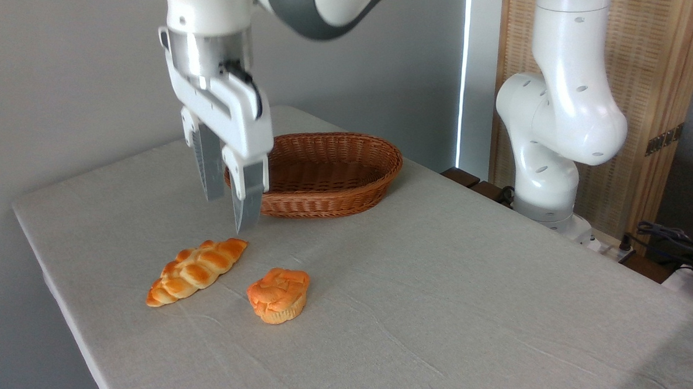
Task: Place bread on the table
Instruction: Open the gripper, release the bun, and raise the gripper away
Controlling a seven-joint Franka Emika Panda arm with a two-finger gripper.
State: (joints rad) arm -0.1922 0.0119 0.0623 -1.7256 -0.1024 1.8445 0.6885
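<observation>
The small round muffin-shaped bread [278, 294], with an orange-golden cracked dome and a paler ribbed base, sits on the light grey-beige cloth-covered table [465, 293] in the lower centre-left of the frame, leaning slightly to one side. Just to its left, apart from it, lies a long braided golden loaf [196, 271], running diagonally from lower left to upper right. The white two-finger gripper [227, 208] hangs in the upper left part of the frame, above the table and clear of everything; its two grey fingers [208, 162] point downward with a plain gap between them, and nothing is held in that gap. The nearer fingertip ends just above the upper right tip of the braided loaf without touching it. Behind the gripper, near the frame's centre, stands a brown oval wicker basket [347, 186], its interior showing only woven bottom. The white arm's base [548, 186] rises at the table's far right edge.
</observation>
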